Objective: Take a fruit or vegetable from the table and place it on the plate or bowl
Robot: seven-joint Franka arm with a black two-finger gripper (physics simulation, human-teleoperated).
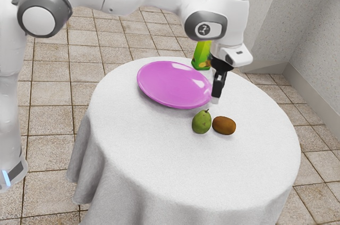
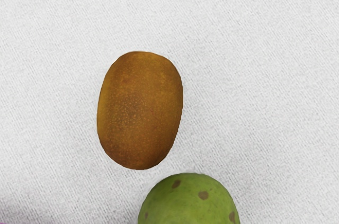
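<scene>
Gripper [image 1: 217, 96], carrying nothing, aperture indeterminable, poised above kiwi [image 1: 223, 125] lying just beside pear [image 1: 201, 122] mid-table [image 1: 186, 177], near the bare purple plate [image 1: 170, 84]; grasp and transfer remain.

Exterior high beside table [image 1: 159, 172], wrist close overhead, shared kiwi [image 2: 140, 110] and pear [image 2: 188, 200]

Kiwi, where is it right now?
The kiwi lies on the table, just toward the exterior view's right of the green pear, near the purple plate.
</scene>
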